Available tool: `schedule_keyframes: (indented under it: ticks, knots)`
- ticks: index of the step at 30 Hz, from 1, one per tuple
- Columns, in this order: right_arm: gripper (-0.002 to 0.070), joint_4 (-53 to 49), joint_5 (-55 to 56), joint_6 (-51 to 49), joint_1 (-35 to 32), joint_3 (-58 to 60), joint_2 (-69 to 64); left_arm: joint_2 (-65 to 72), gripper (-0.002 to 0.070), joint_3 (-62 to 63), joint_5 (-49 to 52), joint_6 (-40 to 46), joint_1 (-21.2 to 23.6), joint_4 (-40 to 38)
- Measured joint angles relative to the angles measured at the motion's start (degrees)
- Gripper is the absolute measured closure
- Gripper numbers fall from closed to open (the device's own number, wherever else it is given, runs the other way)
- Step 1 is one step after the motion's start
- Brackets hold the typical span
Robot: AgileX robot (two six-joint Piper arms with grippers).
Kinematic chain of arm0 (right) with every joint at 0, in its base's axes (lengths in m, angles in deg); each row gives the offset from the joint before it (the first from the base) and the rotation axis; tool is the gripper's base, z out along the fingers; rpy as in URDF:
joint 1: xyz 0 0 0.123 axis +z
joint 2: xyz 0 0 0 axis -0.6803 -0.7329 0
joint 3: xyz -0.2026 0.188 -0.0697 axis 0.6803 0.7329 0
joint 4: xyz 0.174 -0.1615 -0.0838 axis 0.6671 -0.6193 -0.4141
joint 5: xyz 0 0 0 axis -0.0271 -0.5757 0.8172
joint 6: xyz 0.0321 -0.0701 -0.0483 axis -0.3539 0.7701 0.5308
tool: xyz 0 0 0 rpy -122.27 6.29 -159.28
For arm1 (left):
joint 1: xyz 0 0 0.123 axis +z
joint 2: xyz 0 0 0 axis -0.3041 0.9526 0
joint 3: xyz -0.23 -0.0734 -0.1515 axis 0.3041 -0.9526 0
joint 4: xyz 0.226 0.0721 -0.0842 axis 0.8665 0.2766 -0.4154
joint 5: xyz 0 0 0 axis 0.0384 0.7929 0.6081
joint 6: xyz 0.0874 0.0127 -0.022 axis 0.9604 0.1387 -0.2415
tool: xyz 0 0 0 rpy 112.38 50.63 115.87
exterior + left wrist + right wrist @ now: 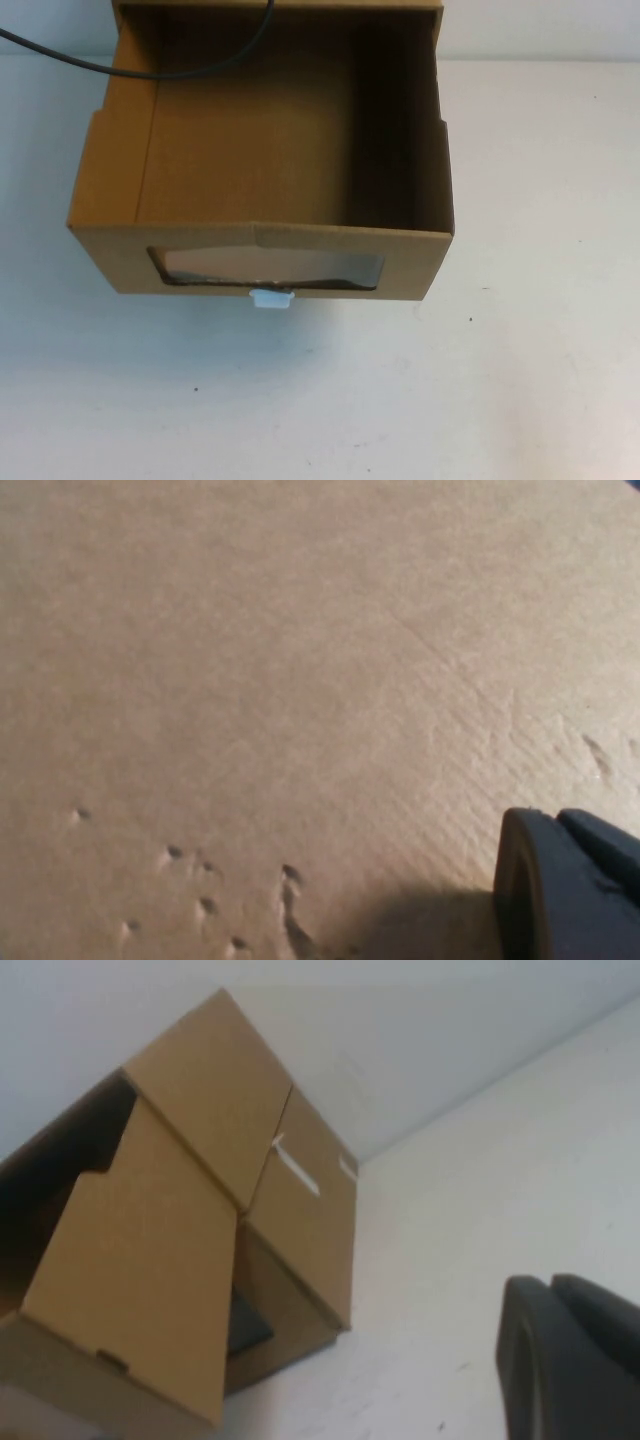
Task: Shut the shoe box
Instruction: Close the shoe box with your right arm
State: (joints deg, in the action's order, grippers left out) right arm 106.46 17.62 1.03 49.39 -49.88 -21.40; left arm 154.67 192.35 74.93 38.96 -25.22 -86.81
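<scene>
The shoe box [420,262] is a brown cardboard drawer, pulled out toward me and empty inside. Its front has a clear window [265,268] with a small white pull tab [271,298] just below. In the right wrist view the drawer [140,1260] sticks out of its cardboard sleeve [215,1090]. My right gripper [550,1282] hovers shut over the white table, off to the box's side and apart from it. My left gripper [555,815] is shut and sits very close to a dented cardboard surface [250,680]; which face of the box that is I cannot tell. Neither gripper shows in the high view.
A black cable [120,70] hangs across the back of the drawer. The white table [320,400] spreads in front of the box and to both sides. A pale wall [420,1040] stands behind the box.
</scene>
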Motion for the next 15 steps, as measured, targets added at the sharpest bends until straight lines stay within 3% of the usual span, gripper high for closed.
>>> schedule_keyframes:
  ticks: [5, 15]
  knots:
    - [0.0689, 0.8, -12.1, 1.1, 0.0, -7.8, -3.7, 0.0, 0.0678, 0.0, 0.0, -0.1, 0.0, 0.1]
    - [0.0688, -9.1, -44.9, 8.3, 0.0, -35.3, -35.5, 0.0, 0.0678, 0.0, -0.1, -1.0, 0.0, 0.4]
